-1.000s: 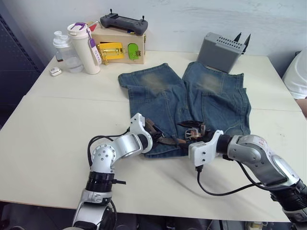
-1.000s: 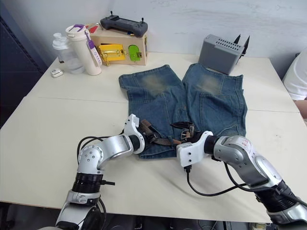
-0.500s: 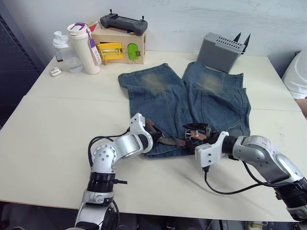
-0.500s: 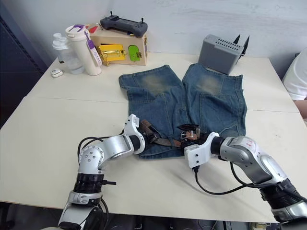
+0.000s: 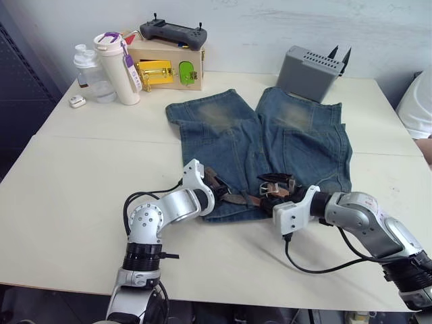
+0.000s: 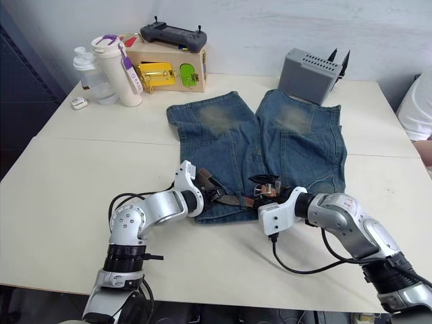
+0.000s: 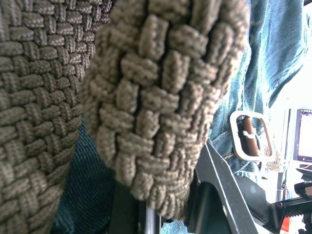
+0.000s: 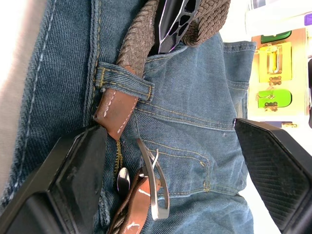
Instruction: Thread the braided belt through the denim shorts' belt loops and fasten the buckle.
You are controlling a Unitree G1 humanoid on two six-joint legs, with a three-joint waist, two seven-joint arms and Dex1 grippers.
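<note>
My left tool (image 5: 210, 181) sits at the waistband of the denim shorts (image 5: 270, 145), which lie flat on the worktop (image 5: 81, 175) with the waist toward me and the two legs pointing away, so the loops are within reach of both arms. In the left wrist view the braided belt (image 7: 161, 97) is bunched right up against the camera and I cannot tell from it whether that tool's fingers are pinched on the weave or merely lying against it. I judge it is there to feed or steady the slack.

My right tool (image 8: 165, 146) stands wide open, one finger (image 8: 73, 180) on each side of the spot where the tan leather tip (image 8: 116, 113) has come out from under a belt loop (image 8: 124, 83). The buckle (image 8: 155, 180) lies just beside that tip, unfastened, the prong free. I read the spread fingers as ready to take the tip and draw it on toward the buckle.

Counting: one belt, one pair of shorts, one buckle, one loop plainly seen with the belt through it. At the back of the worktop stand two bottles (image 5: 118, 67), one wooden latch box (image 5: 165, 67) with one controller (image 5: 174, 32) on top, and one grey box (image 5: 309, 73)
</note>
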